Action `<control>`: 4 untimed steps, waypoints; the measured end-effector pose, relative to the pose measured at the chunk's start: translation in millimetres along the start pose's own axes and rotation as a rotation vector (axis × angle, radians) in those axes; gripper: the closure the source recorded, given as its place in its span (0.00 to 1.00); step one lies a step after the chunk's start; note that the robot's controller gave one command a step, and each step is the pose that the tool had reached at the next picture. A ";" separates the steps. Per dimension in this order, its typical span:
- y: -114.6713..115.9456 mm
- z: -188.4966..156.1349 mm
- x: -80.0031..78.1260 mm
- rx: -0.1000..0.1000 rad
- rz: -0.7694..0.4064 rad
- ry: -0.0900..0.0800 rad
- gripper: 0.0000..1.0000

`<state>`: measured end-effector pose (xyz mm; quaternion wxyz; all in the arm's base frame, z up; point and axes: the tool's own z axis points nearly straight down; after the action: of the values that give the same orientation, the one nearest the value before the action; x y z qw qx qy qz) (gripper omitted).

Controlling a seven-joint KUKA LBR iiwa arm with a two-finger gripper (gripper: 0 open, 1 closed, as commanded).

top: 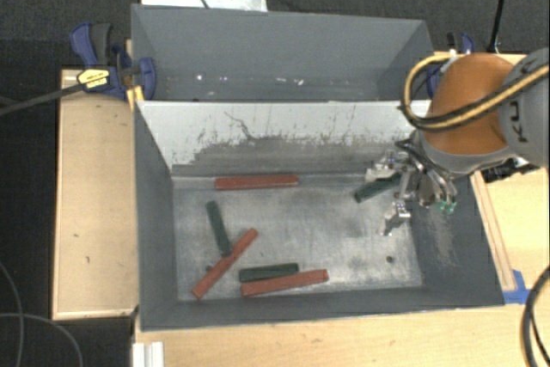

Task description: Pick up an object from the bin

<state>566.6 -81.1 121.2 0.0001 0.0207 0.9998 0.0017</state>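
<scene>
Gripper [396, 205] hangs over the right end of the bin [284, 133]. Dark green stick [371, 192] pokes out just to its left, tilted, one end right at the gripper. Can't tell if it's clamped or how wide the grip is. Well off to the left: long red stick [256, 181] by the back wall, plus a loose cluster of red & green sticks [258, 266] nearer the front.

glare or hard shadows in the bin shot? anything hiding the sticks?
Camera view: soft, even light; faint pale sheen on the bin floor, a broad whitish, scuffed band along the back wall; red stick and the others cast almost no shadow; none hidden by glare.
</scene>
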 end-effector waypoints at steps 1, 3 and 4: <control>0.9 -1.0 -8.4 0.005 0.052 -0.004 0.00; 11.4 35.8 -19.2 0.003 0.082 -0.005 0.00; -33.9 46.8 -27.1 0.005 0.093 -0.010 1.00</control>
<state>592.3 -115.9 74.2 0.0052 0.0670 0.9977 -0.0008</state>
